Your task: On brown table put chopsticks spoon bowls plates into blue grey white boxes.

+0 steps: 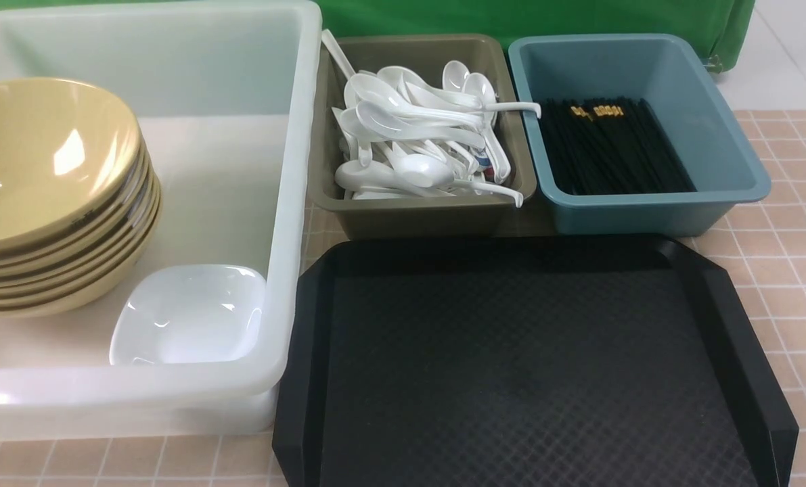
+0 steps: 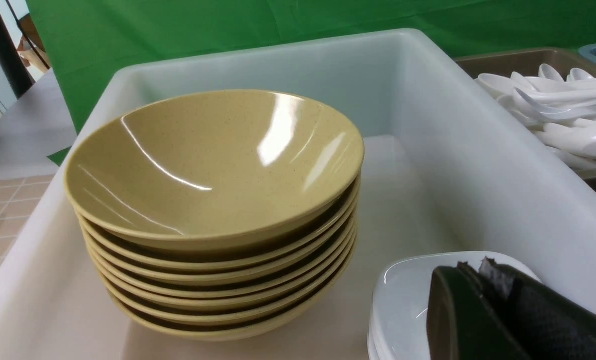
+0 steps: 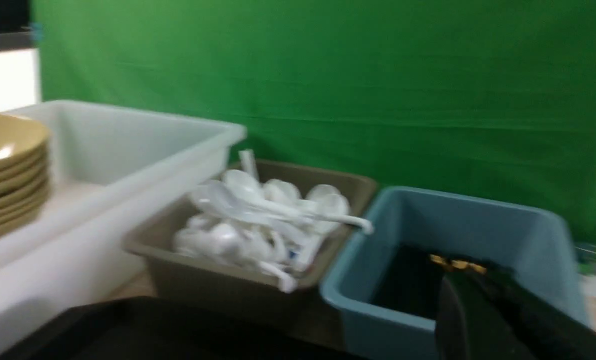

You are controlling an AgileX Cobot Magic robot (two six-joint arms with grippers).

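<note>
Bowls [image 1: 44, 196] stacked at the left end of the white tub [image 1: 287, 203], small white plates [image 1: 189, 314] just beside them. Spoons [image 1: 416, 145] piled in the grey bin [image 1: 409, 216], chopsticks [image 1: 609, 145] lying in the blue bin [image 1: 646, 210]. Left hand [image 2: 478, 310] pressed together, empty, held in front of the tub. Right hand [image 3: 483, 320] closed too, empty, near the blue bin's front. Black tray [image 1: 524, 365] bare on the tiled table [image 1: 781, 223].

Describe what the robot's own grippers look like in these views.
Only the fingertips show, in the wrist views. The left gripper has dark green-black fingers with rounded ends and a textured black pad. The right gripper looks similarly dark and rounded, but is blurred. No cables or markings are visible.
</note>
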